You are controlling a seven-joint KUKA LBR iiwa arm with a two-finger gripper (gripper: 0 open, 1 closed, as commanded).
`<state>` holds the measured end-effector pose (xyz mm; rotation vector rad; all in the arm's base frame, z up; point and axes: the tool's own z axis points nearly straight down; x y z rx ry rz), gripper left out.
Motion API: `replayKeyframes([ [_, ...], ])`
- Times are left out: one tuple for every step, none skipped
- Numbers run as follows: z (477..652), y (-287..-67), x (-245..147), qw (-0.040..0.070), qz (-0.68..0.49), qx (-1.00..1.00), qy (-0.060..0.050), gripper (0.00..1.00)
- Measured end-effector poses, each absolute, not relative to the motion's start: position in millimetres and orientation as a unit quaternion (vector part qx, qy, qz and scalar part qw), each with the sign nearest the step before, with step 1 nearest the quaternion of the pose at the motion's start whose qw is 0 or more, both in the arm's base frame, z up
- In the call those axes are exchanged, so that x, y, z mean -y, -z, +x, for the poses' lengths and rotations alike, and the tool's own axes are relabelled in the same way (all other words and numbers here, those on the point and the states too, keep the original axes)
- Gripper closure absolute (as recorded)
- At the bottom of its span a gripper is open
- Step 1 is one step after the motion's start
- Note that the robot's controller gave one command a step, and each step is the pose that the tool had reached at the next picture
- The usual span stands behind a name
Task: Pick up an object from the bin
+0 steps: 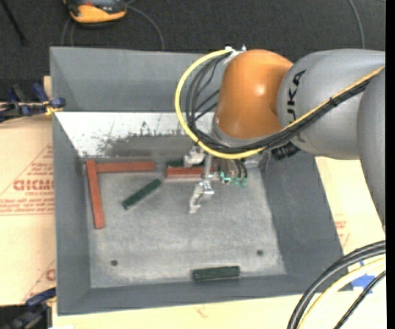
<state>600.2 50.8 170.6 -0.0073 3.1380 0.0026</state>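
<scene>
gripper (197,199) over middle of bin (115,81), its opening: cannot tell | short red-brown bar (182,173) just beside it, long axis left-right

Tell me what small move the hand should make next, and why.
Probably a short shift toward the back wall, to come over the short red stick. The hand hangs just in front of that stick's right end; the green stick lies farther off, to the view's left.
</scene>
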Motion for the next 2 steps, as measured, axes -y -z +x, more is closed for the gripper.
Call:
replayKeyframes([
  [622.3, -80.5, -58.8, 0.002, 0.182, -0.983, -0.005, 1.0],
  [622.5, -80.6, -58.7, 0.003, 0.182, -0.983, -0.005, 1.0],
])
